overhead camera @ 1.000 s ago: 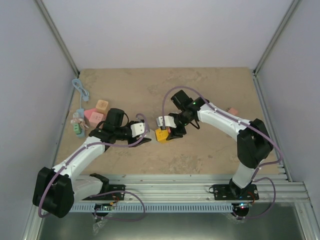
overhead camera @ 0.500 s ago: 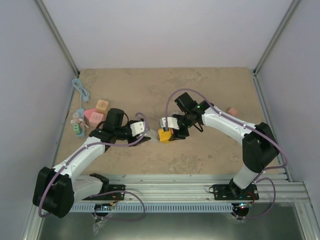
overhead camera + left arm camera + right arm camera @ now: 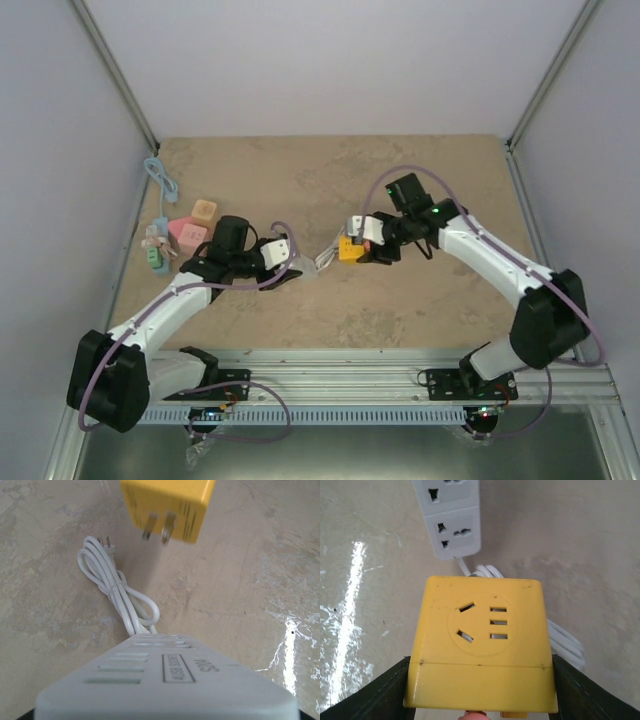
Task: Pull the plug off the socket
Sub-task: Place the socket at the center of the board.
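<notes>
Yellow plug (image 3: 349,250), clamped in right gripper (image 3: 480,696), hangs three o'clock of power strip (image 3: 165,680) clamped in left gripper (image 3: 280,257). Closed jaws hold both.

Item: one tabletop (image 3: 420,300), beige, with a mottled stone pattern. On it we count:
- a coiled white cord (image 3: 117,587) near the middle
- a light blue cable (image 3: 160,180) at the far left corner
- pastel blocks (image 3: 190,228) clustered by the left edge
- one small pink piece (image 3: 466,222) toward the right edge
</notes>
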Controlling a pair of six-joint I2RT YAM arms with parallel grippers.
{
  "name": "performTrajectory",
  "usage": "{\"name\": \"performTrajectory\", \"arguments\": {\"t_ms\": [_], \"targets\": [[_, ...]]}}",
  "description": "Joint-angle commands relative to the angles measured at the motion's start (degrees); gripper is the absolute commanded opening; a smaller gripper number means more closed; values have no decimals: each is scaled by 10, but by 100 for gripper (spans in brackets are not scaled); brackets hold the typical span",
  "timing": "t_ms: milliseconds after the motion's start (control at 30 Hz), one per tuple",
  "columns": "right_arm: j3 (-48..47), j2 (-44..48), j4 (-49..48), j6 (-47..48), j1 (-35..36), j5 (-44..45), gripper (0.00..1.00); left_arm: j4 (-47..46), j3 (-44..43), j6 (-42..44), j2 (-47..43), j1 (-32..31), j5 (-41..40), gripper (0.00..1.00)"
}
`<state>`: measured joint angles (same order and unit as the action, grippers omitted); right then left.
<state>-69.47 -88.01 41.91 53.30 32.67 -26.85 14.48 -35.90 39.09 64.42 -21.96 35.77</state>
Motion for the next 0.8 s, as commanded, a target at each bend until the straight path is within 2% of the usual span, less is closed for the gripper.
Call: {"name": "performTrajectory", "arguments": {"t_ms": [0,167,467,667,767], "targets": [[51,68,-46,-6,-42,-8,1,-52,-7,-38,22,4,-13,0],[118,153,-93,-11,-88,-6,1,-97,-33,-92,74,4,-91,0],[191,195,-118,-41,-118,-1,1,-273,-65,-214,162,4,-361,0],[227,225,-149,-59,-128,-9,1,-319,-131,-249,263,9,-533,0],[233,229,-154,-64,-137,-17,1,-300,-192,-276,328,23,-589,0]]}}
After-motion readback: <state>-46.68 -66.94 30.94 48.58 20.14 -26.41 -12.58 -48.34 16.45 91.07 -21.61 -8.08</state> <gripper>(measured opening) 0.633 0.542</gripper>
